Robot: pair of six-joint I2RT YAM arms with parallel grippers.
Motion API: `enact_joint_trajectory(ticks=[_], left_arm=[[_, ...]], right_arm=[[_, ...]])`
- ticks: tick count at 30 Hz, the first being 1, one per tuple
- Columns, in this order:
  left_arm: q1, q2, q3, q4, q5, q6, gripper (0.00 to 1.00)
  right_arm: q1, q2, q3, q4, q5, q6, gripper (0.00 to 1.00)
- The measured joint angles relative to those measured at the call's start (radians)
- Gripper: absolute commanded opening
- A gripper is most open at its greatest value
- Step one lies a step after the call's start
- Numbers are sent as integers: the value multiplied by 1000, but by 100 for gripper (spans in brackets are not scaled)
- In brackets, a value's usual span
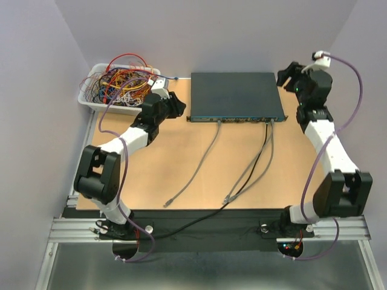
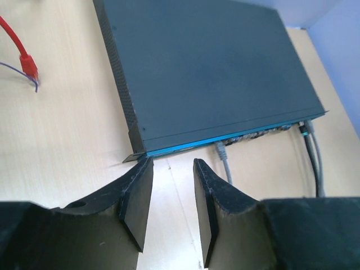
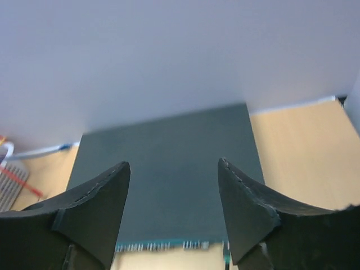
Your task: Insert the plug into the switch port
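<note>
The switch [image 1: 236,93], a flat dark grey-blue box with a teal front edge, lies at the back middle of the table. A grey cable plugged into its front runs down to a loose plug [image 1: 168,202]. A second grey cable ends in a loose plug [image 1: 227,198]. My left gripper [image 1: 179,107] is open and empty by the switch's front left corner [image 2: 140,147]; its own view shows the gripper [image 2: 172,163] above bare table. My right gripper [image 1: 283,75] is open and empty at the switch's right side; its own view shows the gripper [image 3: 173,163] over the switch top [image 3: 169,185].
A white tray [image 1: 92,104] full of coloured wires stands at the back left; a red plug [image 2: 28,63] lies on the table near it. A black cable [image 1: 254,166] runs from the switch front to the near edge. Walls close in on three sides.
</note>
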Motion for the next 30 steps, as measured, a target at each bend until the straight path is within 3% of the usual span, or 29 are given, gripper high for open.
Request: enact_joint_trajectory(ticks=[5,11,21,30], left_arm=[[-30,-172,-45,-57,-38,-3,46],[-124,-355,-52,-160,-101,6,46],[-178,-664,-44,-525,-258,90,50],[-177,-858,-158,-565,-334,171,51]], right_arm=[[4,-279,-252,-62,-13,9,74],[4,-589,-417,-154,-15,100,73],[4,-752,-491,-492,89,205,74],[4,-809,-532,-606,110,227,78]])
